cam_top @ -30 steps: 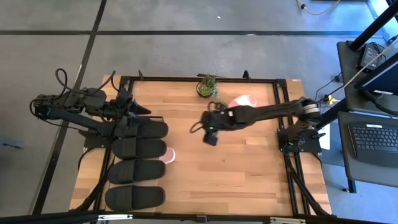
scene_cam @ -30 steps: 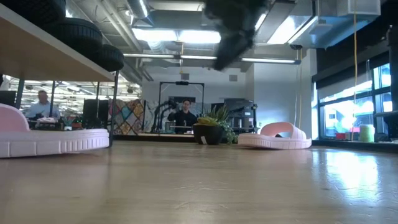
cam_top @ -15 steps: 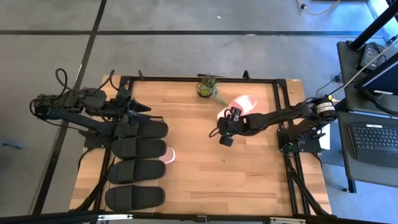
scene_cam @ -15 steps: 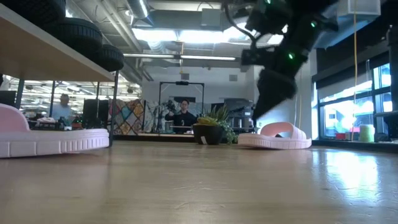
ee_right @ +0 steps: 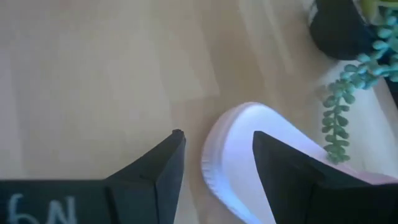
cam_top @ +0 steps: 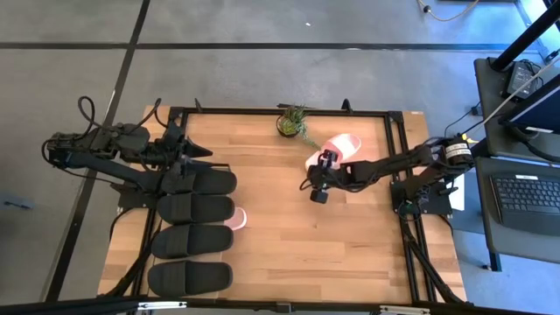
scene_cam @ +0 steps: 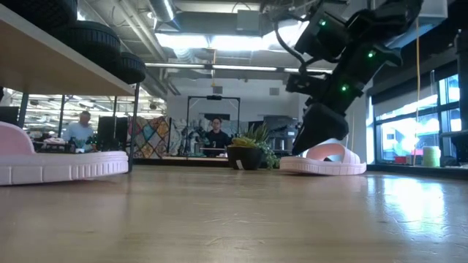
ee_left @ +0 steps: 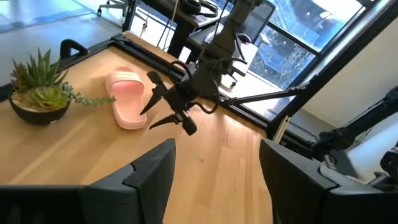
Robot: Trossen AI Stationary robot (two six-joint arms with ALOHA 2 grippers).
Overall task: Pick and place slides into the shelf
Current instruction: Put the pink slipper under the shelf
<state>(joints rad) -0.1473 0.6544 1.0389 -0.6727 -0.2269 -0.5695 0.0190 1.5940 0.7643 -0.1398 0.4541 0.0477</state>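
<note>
In the high view the right gripper (cam_top: 317,179) sits just right of centre, low over the end of a pink slide (cam_top: 337,147) that lies at upper centre-right on the table (cam_top: 350,245), beside a potted plant (cam_top: 293,122); its fingers (ee_right: 163,165) are parted, one each side of the slide's rounded edge, gripping nothing; in the low view the same gripper (scene_cam: 316,139) comes down at right onto that slide (scene_cam: 325,162). The left gripper (cam_top: 194,153) waits at upper left of the high view over the shelf (scene_cam: 51,67), fingers (ee_left: 149,180) spread wide and empty. Four black slides (cam_top: 192,232) lie in a column on the shelf at left; a second pink slide (cam_top: 237,217) peeks out from beneath it, seen at far left in the low view (scene_cam: 62,164). Two people (scene_cam: 216,135) show in the room beyond.
</note>
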